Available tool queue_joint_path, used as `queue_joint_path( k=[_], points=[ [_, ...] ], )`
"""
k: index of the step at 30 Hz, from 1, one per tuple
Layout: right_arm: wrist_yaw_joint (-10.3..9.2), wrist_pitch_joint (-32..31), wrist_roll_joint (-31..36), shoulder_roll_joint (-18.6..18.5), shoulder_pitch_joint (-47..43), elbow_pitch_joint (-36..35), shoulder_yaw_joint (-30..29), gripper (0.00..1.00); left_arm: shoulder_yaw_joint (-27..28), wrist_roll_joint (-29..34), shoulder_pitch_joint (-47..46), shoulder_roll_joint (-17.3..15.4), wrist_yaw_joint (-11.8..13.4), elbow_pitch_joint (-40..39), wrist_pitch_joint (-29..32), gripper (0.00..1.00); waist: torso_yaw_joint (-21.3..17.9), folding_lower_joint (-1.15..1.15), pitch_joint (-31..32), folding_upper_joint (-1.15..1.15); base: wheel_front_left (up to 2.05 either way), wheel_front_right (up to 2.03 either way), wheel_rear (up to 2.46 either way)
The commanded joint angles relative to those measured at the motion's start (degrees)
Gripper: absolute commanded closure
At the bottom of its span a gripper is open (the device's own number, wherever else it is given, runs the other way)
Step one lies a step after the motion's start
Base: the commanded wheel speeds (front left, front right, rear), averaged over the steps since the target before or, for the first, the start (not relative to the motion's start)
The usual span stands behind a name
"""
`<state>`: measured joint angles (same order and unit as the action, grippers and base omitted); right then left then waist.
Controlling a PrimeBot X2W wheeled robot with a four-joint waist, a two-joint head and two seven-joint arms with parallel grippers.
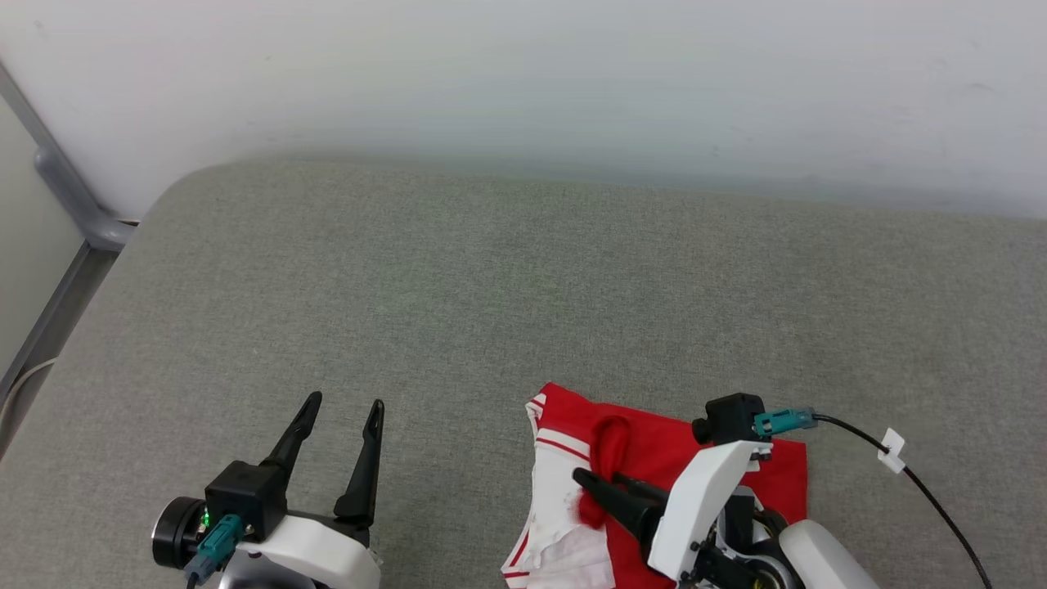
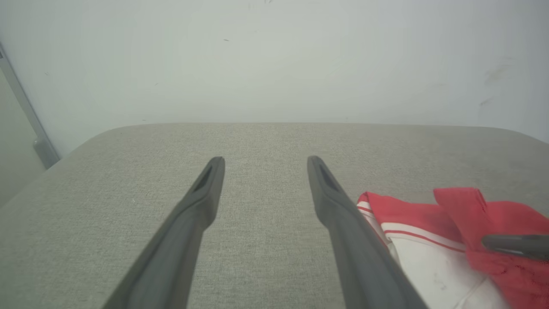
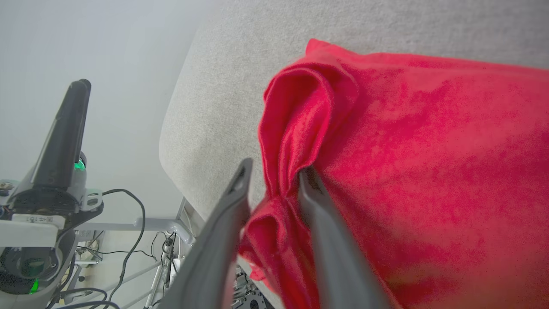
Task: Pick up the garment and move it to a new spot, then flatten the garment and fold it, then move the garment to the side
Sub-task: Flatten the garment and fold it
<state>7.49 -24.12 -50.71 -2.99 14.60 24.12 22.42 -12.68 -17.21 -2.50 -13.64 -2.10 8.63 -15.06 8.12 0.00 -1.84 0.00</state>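
Note:
The garment (image 1: 671, 446), red with white striped-edge sleeves, lies bunched at the near right of the grey padded surface (image 1: 491, 286). It also appears in the left wrist view (image 2: 411, 219) and the right wrist view (image 3: 429, 150). My right gripper (image 1: 601, 478) points left over it. Its fingers stand parted around a raised red fold (image 3: 276, 168) that brushes one finger, while a gap shows at the other fingertip. My left gripper (image 1: 344, 402) hovers open and empty at the near left (image 2: 266, 161), apart from the cloth.
A pale wall rises behind the surface. A grey metal frame (image 1: 74, 196) runs along the left edge. A black cable with a white tag (image 1: 891, 450) trails from my right wrist. Bare grey surface spreads to the far side and the left.

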Motion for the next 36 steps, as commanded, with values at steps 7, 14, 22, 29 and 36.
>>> queue_joint_path(
  k=[7,14,22,29,36],
  points=[
    [-0.01,3.5,-8.2,0.1,3.7,3.0,4.9,0.0,0.8,0.7,0.1,0.0,-0.1,0.1,-0.1,0.0,0.1,0.0,0.5,0.0,0.0,0.0,0.0],
    [-0.01,5.9,-2.8,0.1,7.8,7.7,0.7,0.0,1.1,0.9,0.6,0.2,-0.2,-0.5,-0.1,0.0,-1.6,0.0,1.0,0.0,0.0,0.0,0.0],
    [-0.02,8.5,23.1,-6.9,10.4,-0.2,-6.4,0.0,1.3,1.3,0.3,0.9,-0.5,-1.5,-0.1,0.0,-4.4,0.0,1.1,0.0,0.0,0.0,0.0],
    [-0.03,13.8,36.0,-14.5,6.4,-10.4,-12.4,0.0,2.0,2.0,-0.1,2.5,-1.1,-3.0,-0.1,0.0,-6.2,0.0,0.7,0.0,0.0,0.0,0.0],
    [-0.03,23.2,41.9,-14.3,-2.9,-17.9,-23.8,0.0,4.2,3.4,0.6,5.1,-2.1,-6.2,-0.1,0.0,-6.9,0.0,-0.2,0.0,0.0,0.0,0.0]
  ],
)
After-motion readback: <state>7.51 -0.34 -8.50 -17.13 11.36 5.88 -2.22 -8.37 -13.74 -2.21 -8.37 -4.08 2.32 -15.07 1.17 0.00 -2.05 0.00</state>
